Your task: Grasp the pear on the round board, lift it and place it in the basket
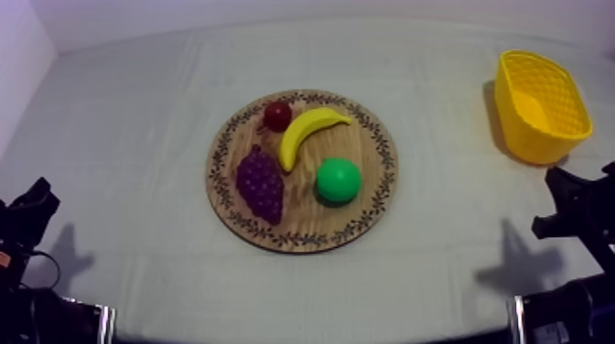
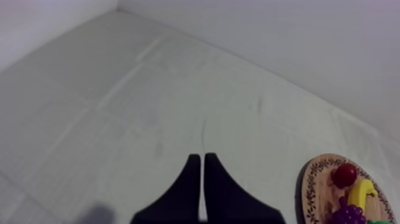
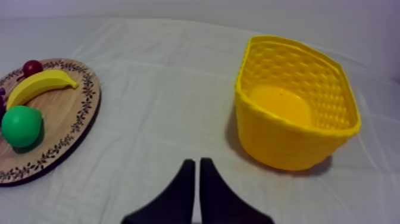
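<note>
Closed on nothing, fingers pressed together, my left tool [image 2: 202, 158] and right tool [image 3: 197, 162] sit low over the desk [image 3: 155, 107]. Ahead-left of my right tool, the pear [image 3: 21, 126] lies on the wooden board [image 3: 59, 122] beside the banana [image 3: 38, 85]. The yellow basket [image 3: 286, 143] stands ahead-right.

A table [image 1: 128, 137] under a grey-white cloth [image 1: 412, 55] spreads across the scene. Faint fold creases cross the cloth. Plain white walls [image 1: 275, 9] rise behind the table and along one side, meeting at a corner. The light is soft, even and cool.
</note>
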Motion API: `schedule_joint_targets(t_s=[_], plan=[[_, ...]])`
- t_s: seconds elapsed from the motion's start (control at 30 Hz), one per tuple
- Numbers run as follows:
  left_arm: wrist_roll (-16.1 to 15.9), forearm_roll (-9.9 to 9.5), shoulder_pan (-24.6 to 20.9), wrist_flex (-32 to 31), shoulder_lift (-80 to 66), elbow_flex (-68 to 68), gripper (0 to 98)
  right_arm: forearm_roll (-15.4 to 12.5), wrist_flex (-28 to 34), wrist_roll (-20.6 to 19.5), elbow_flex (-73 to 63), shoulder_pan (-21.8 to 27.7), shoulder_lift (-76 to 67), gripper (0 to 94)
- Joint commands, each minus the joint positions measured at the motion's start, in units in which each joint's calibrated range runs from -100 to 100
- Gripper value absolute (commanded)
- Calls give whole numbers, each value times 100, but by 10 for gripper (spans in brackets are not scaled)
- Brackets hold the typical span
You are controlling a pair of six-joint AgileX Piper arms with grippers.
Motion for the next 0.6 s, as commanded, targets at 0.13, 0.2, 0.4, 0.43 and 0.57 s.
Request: schedule_joint_targets(t_s=[0.13,0.2,0.4,0.43,0.57], plan=[[0,0,-2,5,2,2,1,-4,5,-156,1,-1,-2,4],[0,0,-2,5,2,2,1,-4,5,-125,1,-1,-2,4],[0,0,-2,5,2,2,1,6,161,138,-14,31,-2,4],[0,0,-2,5,2,2,1,7,187,127,-19,60,-2,4],[0,0,-2,5,2,2,1,14,177,-106,-14,170,-2,4]])
